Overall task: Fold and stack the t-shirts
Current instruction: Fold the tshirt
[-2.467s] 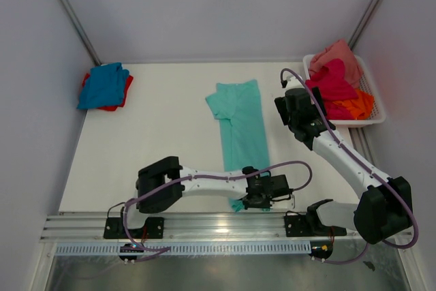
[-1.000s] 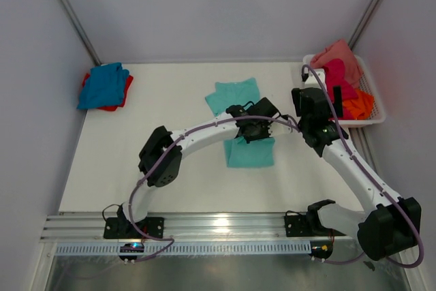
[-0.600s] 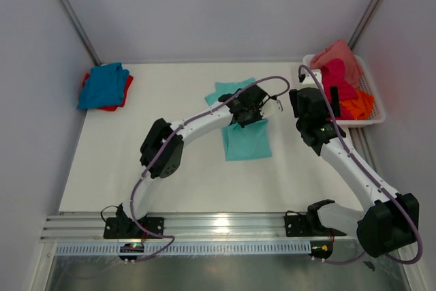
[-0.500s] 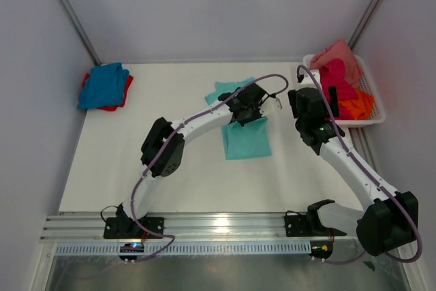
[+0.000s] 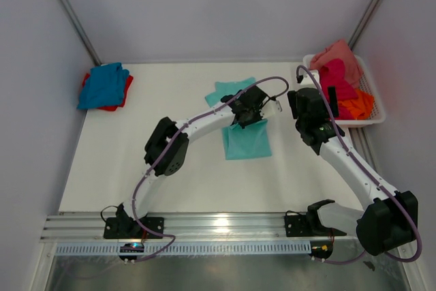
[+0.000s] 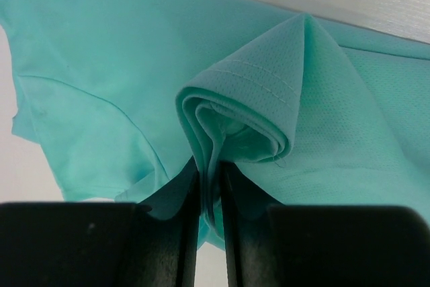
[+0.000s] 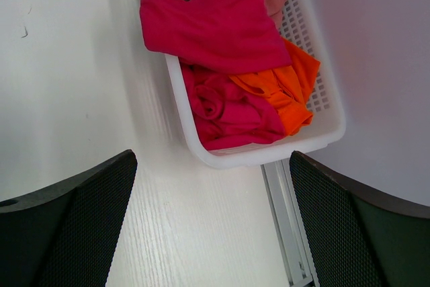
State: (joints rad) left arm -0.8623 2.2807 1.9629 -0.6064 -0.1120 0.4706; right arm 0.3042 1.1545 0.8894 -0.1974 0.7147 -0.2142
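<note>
The mint-teal t-shirt (image 5: 246,142) lies in the middle of the table, its near half folded back over the far half. My left gripper (image 5: 249,110) hovers over the fold, shut on a bunched hem of this t-shirt (image 6: 235,119), which rises pinched between its black fingers (image 6: 185,233). My right gripper (image 5: 308,104) stands open beside the basket, nothing between its fingers (image 7: 74,220). A blue t-shirt (image 5: 102,84) lies stacked on a red one (image 5: 127,90) at the far left. Magenta (image 7: 222,28), orange (image 7: 285,92) and salmon pink (image 5: 338,52) t-shirts sit in the basket.
The white mesh basket (image 7: 269,156) stands at the table's far right edge, next to a metal rail (image 7: 285,220). Grey walls close in the table on the left, back and right. Both arm bases sit on the rail at the near edge (image 5: 218,226).
The left gripper has carried the teal hem a long way toward the far side, then held still. The right gripper has shifted slightly right and stays open.
</note>
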